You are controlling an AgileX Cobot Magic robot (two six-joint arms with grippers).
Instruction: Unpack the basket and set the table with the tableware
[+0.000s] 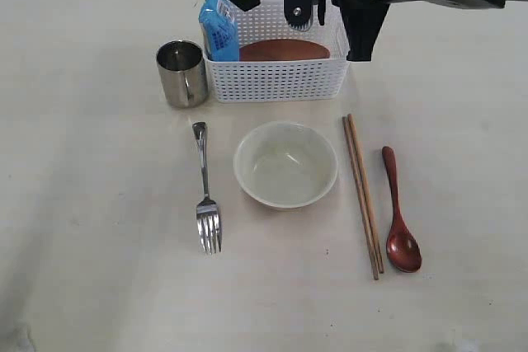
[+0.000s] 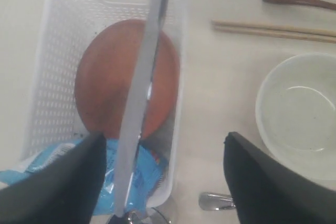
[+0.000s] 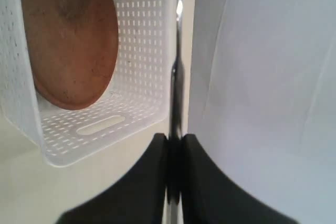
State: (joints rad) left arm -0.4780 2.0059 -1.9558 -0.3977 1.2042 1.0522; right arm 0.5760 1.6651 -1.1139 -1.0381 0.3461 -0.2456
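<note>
The knife (image 3: 177, 77) is pinched between the two fingers of the right gripper (image 3: 175, 145), whose jaws are nearly closed, with only the thin steel between them. From that grip the blade reaches out above the basket (image 1: 276, 80), crossing over the brown plate (image 2: 105, 77) (from the left wrist view we see its flat side as a pale blurred band). We cannot tell whether it touches the basket wall. The plate leans inside the basket, and a blue packet (image 1: 219, 30) stands at the basket's left end. The left gripper (image 2: 164, 148) hangs over that end with its jaws part open and the blade in view between them. The basket sits at the far middle of the table (image 1: 99, 204). The steel mug (image 1: 181, 73) stands just beside it on the left. Nearer to us the bowl (image 1: 285, 164) sits upright. The fork (image 1: 206, 195) lies to the bowl's left, tines toward the near edge. The chopsticks (image 1: 363, 195) lie together on its right, and the wooden spoon (image 1: 398, 220) lies just right of them, bowl end near.
</note>
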